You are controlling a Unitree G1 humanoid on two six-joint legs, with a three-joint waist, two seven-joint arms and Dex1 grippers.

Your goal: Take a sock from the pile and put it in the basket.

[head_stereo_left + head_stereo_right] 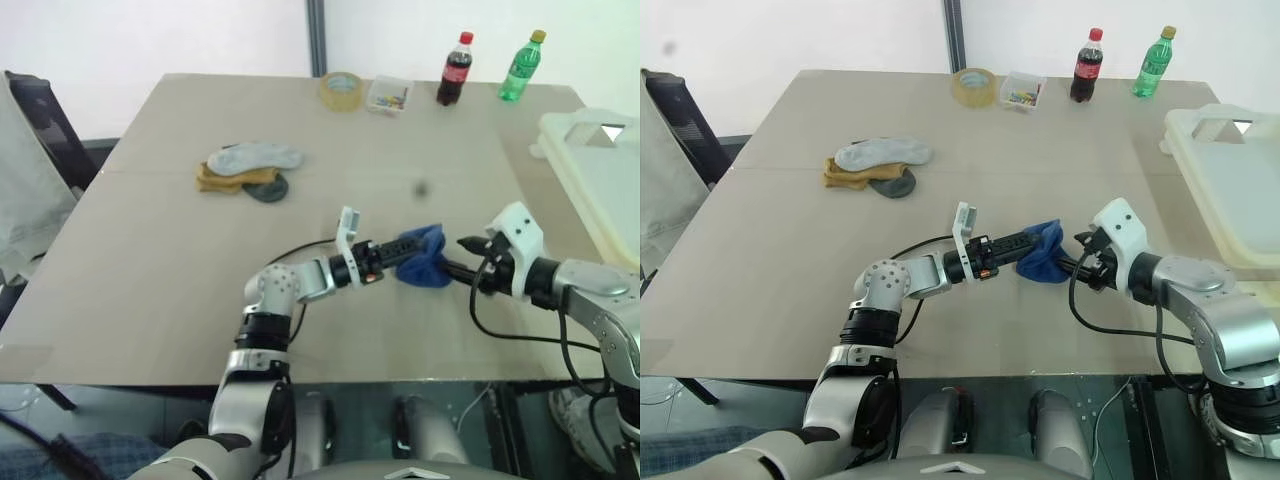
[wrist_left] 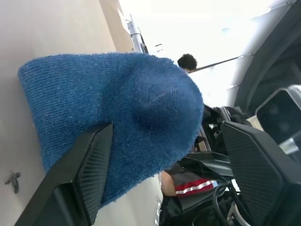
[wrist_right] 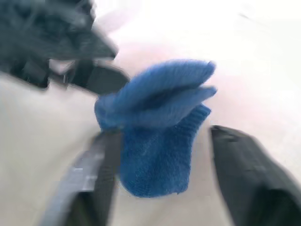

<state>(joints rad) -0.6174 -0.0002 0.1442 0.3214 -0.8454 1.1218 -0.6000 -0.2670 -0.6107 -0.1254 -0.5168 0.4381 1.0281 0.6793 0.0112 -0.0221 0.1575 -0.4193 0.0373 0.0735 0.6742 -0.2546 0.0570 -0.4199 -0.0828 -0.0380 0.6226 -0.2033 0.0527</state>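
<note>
a: where's the sock right now?

b: the blue sock (image 1: 422, 257) sits between the two grippers, over the near middle of the table (image 1: 150, 250). the left gripper (image 1: 400, 250) points across toward the right gripper (image 1: 462, 256), and the sock is bunched at the left one's tips.

a: is either one holding it?

b: in the left wrist view the left jaws stand wide, with the sock draped over and around one finger (image 2: 80, 174) rather than pinched between the two. so open, sock hanging on it. the right gripper's fingers also stand apart in its own wrist view, with the sock in front of them, clamped by neither; whether it touches them i can't tell.

a: how will it handle?

b: i'd judge it light, soft and floppy: it folds over itself and droops. knit fabric, so not slippery and nothing to break, but it can slide off a single finger or snag.

a: where to take hold?

b: the thick folded bunch just ahead of the right fingertips; pinching a doubled layer should hold better than a loose edge.

a: and the rest?

b: the pile (image 1: 248, 170) lies well beyond the left arm, and the basket (image 1: 598, 170) stands beyond and outboard of the right gripper.
</note>
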